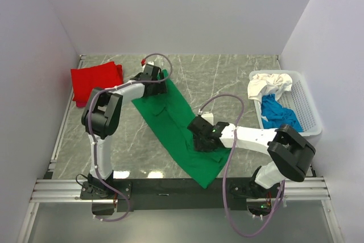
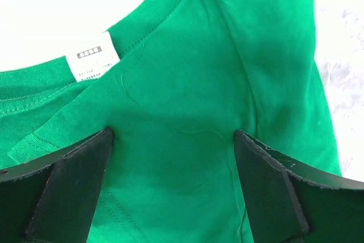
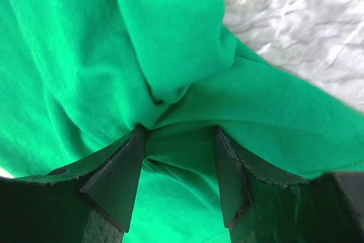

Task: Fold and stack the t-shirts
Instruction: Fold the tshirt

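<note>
The bright green t-shirt (image 1: 170,112) lies spread in a long diagonal strip from the back centre to the near edge. My left gripper (image 1: 161,86) stands open over its neck end. In the left wrist view the wide-apart fingers (image 2: 79,174) rest on the green cloth (image 2: 187,72) just below the collar and its white label (image 2: 92,62). My right gripper (image 1: 200,139) is down on the shirt's middle. Its fingers (image 3: 122,174) are open, with a raised fold of green cloth (image 3: 176,140) between them. A folded red t-shirt (image 1: 96,81) lies at the back left.
A white lattice basket (image 1: 304,112) stands at the right wall, holding a crumpled white shirt (image 1: 270,85) and a blue shirt (image 1: 278,115). White walls close in the marble table (image 1: 239,78) on three sides. A metal rail (image 1: 170,189) runs along the near edge.
</note>
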